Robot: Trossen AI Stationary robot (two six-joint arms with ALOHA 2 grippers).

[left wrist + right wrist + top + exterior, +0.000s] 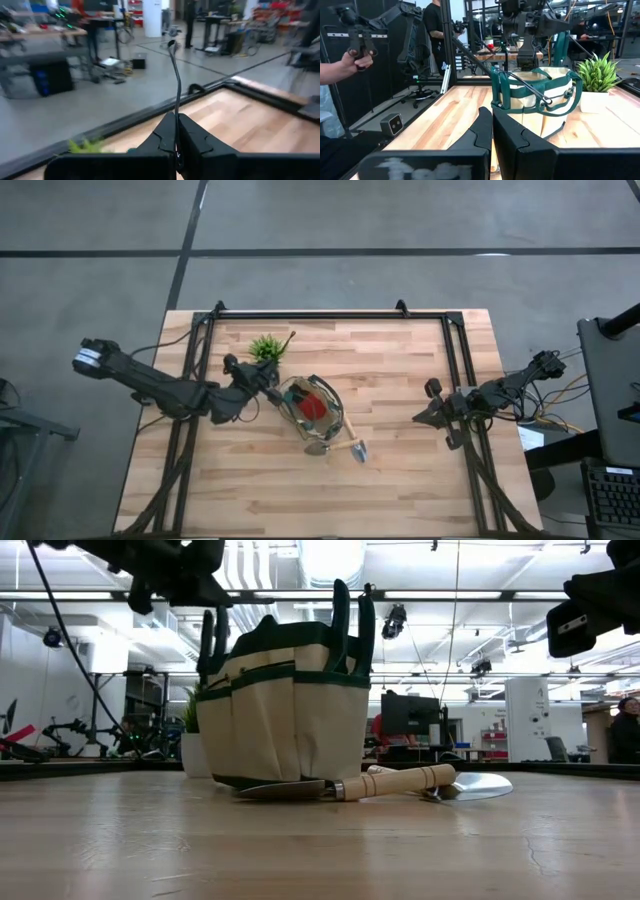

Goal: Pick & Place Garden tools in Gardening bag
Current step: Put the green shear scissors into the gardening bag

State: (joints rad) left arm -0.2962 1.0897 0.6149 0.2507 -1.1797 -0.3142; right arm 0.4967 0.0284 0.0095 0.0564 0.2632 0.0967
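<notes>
The tan gardening bag (pixel 310 408) with green trim stands mid-table; it also shows in the low view (pixel 285 710) and the right wrist view (pixel 540 95). A red-headed piece (pixel 315 405) sits inside it. Wooden-handled tools (pixel 342 444) lie on the table against the bag's near side, their handle (pixel 395 781) and a silver blade (pixel 472 785) clear in the low view. My left gripper (pixel 270 372), raised just left of the bag, is shut on a thin dark curved rod (pixel 177 75). My right gripper (pixel 425 416) is shut and empty, to the right of the bag. My left gripper pinches the thin dark rod near its lower part (pixel 177 111) between its two fingers. The rod runs along the fingers and out past their tips. Its free end (pixel 292 335) points up and toward the table's far edge, clear of the table. The part behind the fingers is hidden.
A small spiky green plant (pixel 265 347) in a white pot stands just beyond the left gripper, far-left of the bag. A black frame (pixel 330 315) runs along the table's far and side edges. A person's hand (pixel 352 60) shows beyond the table.
</notes>
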